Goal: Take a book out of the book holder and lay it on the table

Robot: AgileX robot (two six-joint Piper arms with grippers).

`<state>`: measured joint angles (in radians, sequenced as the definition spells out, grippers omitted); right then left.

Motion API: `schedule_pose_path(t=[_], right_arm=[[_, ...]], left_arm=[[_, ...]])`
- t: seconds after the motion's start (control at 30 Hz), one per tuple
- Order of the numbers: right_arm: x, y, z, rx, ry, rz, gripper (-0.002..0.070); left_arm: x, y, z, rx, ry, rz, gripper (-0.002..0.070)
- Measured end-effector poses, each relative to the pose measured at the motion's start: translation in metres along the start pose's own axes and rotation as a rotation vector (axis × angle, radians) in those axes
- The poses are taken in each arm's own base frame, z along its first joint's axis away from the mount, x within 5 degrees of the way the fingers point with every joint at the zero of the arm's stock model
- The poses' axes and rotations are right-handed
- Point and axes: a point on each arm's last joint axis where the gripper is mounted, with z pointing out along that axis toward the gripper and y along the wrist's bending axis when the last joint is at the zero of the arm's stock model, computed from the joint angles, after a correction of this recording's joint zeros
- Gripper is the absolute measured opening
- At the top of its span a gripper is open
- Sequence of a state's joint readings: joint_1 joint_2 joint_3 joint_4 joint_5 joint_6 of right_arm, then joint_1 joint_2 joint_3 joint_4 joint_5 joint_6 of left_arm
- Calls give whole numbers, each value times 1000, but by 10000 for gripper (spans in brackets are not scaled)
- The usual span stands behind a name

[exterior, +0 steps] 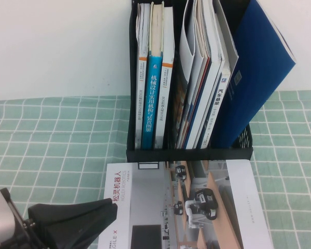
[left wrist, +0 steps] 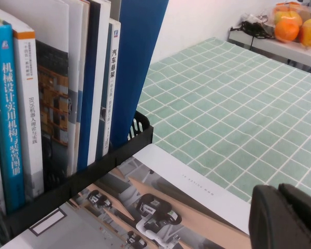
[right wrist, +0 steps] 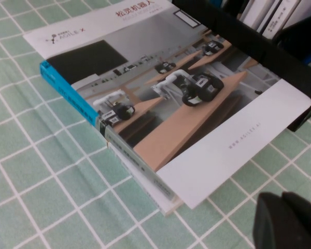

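The book (exterior: 145, 197), a glossy brochure with wheeled robots on its cover, lies flat on the table (exterior: 52, 140) just in front of the black book holder (exterior: 189, 153). It rests on other books, as the right wrist view (right wrist: 197, 119) shows. My left gripper (exterior: 112, 208) is shut and empty, high up at the brochure's left edge. In the left wrist view the left gripper (left wrist: 280, 207) hovers beside the brochure's white corner (left wrist: 197, 181), with the holder's rim (left wrist: 93, 168) behind. My right gripper (right wrist: 287, 218) is shut and empty, above the cloth near the brochure's corner. It is outside the high view.
The holder's left slot holds upright books (exterior: 154, 78). A plain blue book (exterior: 259, 67) leans out of the right slot. A blue-spined book (right wrist: 72, 96) and a pale one lie under the brochure. Bagged fruit (left wrist: 295, 23) sits on a far side surface.
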<state>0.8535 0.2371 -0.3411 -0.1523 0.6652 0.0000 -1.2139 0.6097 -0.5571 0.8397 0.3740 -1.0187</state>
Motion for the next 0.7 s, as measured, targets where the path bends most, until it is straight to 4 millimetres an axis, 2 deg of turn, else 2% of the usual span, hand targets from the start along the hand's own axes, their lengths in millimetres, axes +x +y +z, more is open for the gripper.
schedule_pose_path(t=[0.47,0.57,0.7], right_arm=[[0,0,0,0,-2,0,-2],[0,0,0,0,-2,0,-2],[0,0,0,0,-5,0,-2]], left_arm=[[6,2,-1,-11,30,35,-3],[5,8,-4,-31,18,73,-2],[-6,25,-7,-134,-92,93,-2]])
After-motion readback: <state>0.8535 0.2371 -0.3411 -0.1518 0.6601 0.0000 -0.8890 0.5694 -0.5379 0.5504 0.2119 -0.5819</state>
